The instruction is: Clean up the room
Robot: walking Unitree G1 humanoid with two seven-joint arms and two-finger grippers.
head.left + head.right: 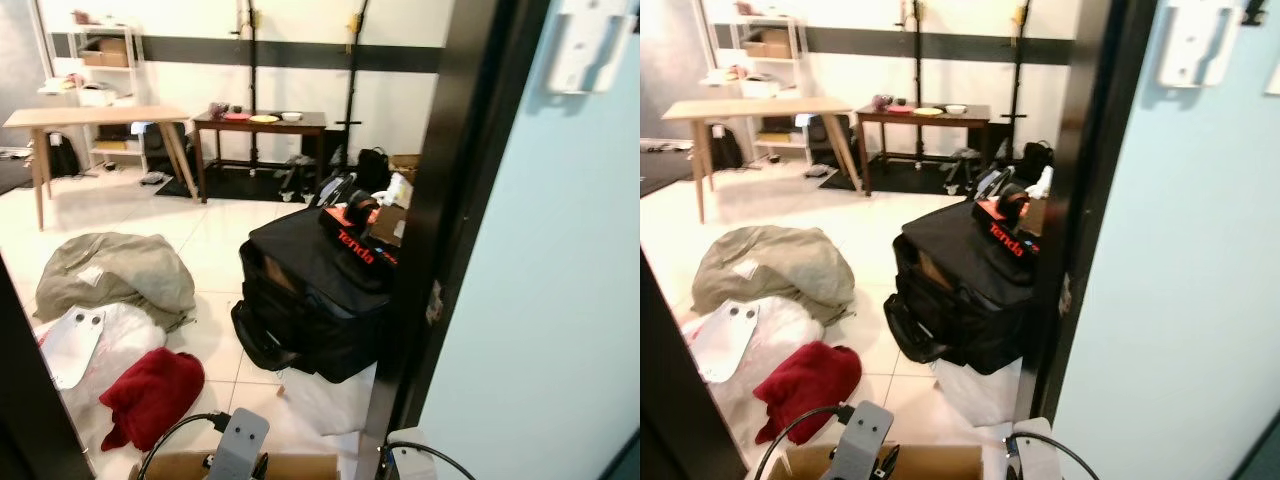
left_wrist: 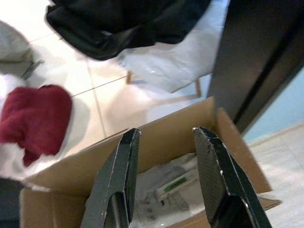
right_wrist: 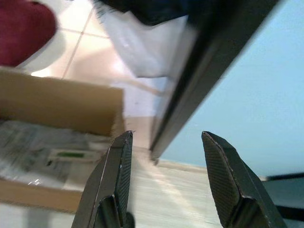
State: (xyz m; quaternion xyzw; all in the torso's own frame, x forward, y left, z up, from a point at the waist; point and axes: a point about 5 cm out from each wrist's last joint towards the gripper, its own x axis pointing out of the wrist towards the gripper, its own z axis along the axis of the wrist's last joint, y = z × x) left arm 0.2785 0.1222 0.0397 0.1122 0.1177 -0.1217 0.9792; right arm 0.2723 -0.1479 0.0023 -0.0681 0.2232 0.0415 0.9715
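Honestly, the cleanup looked barely started: the red cloth (image 1: pixel 150 395) lay on the tiles at about 8 o'clock in the head view, a grey-green bundle (image 1: pixel 120 272) at 9 o'clock just beyond it, with white plastic sheeting (image 1: pixel 115 335) between them, and a black bag (image 1: pixel 315 300) sat dead centre near the dark doorframe (image 1: pixel 450 200). The cardboard box (image 2: pixel 156 142) at 6 o'clock, right by the robot, held only some clear plastic packets with a green-labelled item, so nearly everything was left to collect. The left gripper (image 2: pixel 166 175) hung over the box, fingers spread wide, holding nothing. The right gripper (image 3: pixel 166 180) was equally wide and empty, beside the box near the doorframe.
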